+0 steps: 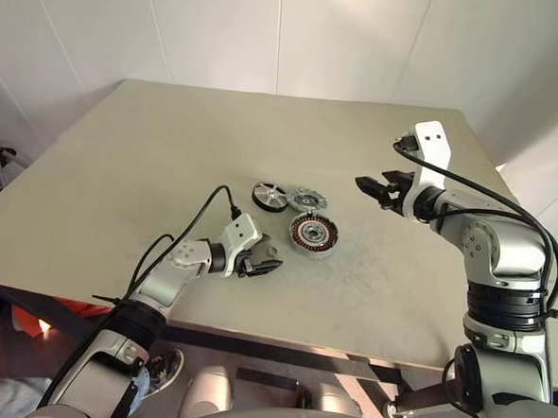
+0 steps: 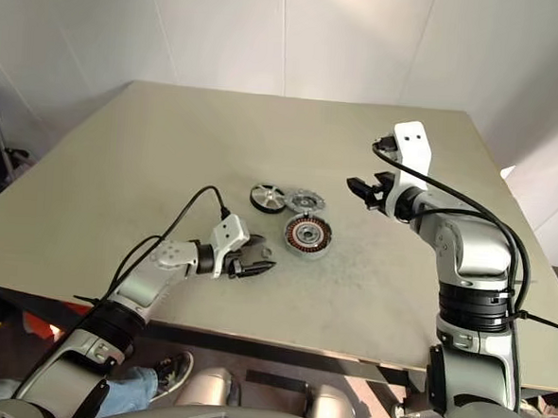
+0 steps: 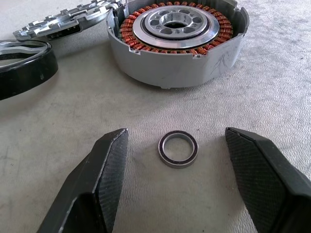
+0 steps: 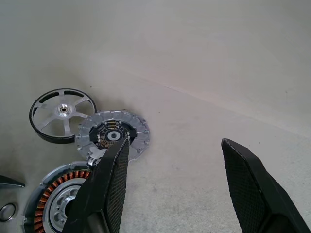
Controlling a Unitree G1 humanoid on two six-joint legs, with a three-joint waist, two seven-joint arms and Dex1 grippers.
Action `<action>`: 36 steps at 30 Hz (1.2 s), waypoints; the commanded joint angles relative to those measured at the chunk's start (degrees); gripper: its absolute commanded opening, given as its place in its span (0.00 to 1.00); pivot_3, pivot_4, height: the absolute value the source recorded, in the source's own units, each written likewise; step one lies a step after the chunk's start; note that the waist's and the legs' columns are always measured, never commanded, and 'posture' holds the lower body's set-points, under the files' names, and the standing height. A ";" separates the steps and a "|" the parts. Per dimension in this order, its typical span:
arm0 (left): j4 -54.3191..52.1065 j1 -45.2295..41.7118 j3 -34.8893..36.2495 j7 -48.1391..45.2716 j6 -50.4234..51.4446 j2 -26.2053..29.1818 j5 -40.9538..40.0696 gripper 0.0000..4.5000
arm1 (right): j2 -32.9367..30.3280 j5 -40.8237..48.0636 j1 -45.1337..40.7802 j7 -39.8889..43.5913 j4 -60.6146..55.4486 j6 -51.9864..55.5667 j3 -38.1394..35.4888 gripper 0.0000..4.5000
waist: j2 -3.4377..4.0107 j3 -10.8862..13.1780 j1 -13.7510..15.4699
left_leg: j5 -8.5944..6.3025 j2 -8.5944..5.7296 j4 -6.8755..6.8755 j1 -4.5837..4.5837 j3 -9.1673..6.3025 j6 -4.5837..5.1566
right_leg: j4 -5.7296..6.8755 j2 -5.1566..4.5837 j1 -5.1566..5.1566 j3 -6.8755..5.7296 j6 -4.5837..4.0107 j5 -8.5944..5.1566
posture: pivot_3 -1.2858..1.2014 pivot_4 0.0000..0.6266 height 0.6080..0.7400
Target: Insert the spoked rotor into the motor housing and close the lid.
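Your left gripper (image 3: 177,182) sits low over the tabletop (image 1: 120,180), jaws wide, a small metal ring (image 3: 178,148) lying flat between the fingertips and untouched. Just beyond those jaws stands the motor housing (image 3: 175,43), copper windings up, a round metal hub inside them. Past it and slightly left lie the spoked rotor (image 1: 269,196) and the lid (image 1: 306,198), side by side, the lid touching the housing's far edge. Over on your right, the right gripper (image 1: 372,189) hovers above the tabletop, jaws wide and empty, well apart from the parts.
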 commanded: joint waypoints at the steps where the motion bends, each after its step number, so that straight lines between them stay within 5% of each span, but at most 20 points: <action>1: 0.93 1.18 -2.07 -0.11 1.81 -0.03 2.07 0.70 | -0.79 0.44 -1.78 -0.22 -1.14 -0.21 0.23 0.75 | 0.02 -0.01 0.00 | 0.00 0.00 0.00 0.00 0.00 0.00 | 0.00 0.00 0.00 0.00 0.00 0.00 | 0.52 0.00 1.00; 7: -0.88 1.64 -1.59 -0.46 3.36 0.42 1.64 0.32 | -0.50 0.14 -3.21 -0.64 0.53 -0.66 0.58 0.75 | 0.03 -0.02 0.00 | 0.00 0.00 0.00 0.00 0.00 0.01 | 0.00 -0.01 0.00 0.00 0.01 -0.01 | 0.52 0.00 1.00; 13: -1.13 1.48 -0.67 -0.19 4.09 0.94 1.22 0.32 | -0.73 -0.15 -3.74 -0.95 1.98 -1.47 0.83 0.75 | 0.04 -0.02 -0.07 | -0.01 0.00 -0.02 -0.02 0.00 0.01 | -0.01 -0.01 -0.05 0.00 0.01 -0.01 | 0.52 0.00 1.00; 18: -0.90 1.28 0.09 0.43 4.00 0.74 0.92 0.17 | -0.77 -0.28 -3.88 -1.20 2.59 -1.88 0.92 0.75 | 0.04 -0.02 -0.15 | -0.01 0.00 -0.04 -0.03 0.00 0.02 | -0.02 -0.01 -0.06 0.00 0.02 -0.01 | 0.52 0.00 1.00; 25: -1.17 0.68 1.47 1.33 3.48 0.64 0.27 0.17 | -0.66 -0.48 -4.02 -1.43 3.11 -2.47 1.25 0.75 | 0.04 -0.02 -0.16 | -0.02 0.00 -0.04 -0.05 0.00 0.03 | -0.01 -0.01 -0.10 0.00 0.02 -0.01 | 0.52 0.00 1.00; 36: -9.09 -5.68 12.26 -0.82 13.98 -4.13 -16.43 0.17 | -0.55 -0.83 -3.43 -1.74 3.24 -3.72 1.86 0.75 | 0.01 0.01 -0.08 | 0.01 0.00 -0.05 -0.52 0.02 0.00 | -0.05 -0.01 -0.50 -0.01 -0.38 0.21 | 0.52 0.00 1.00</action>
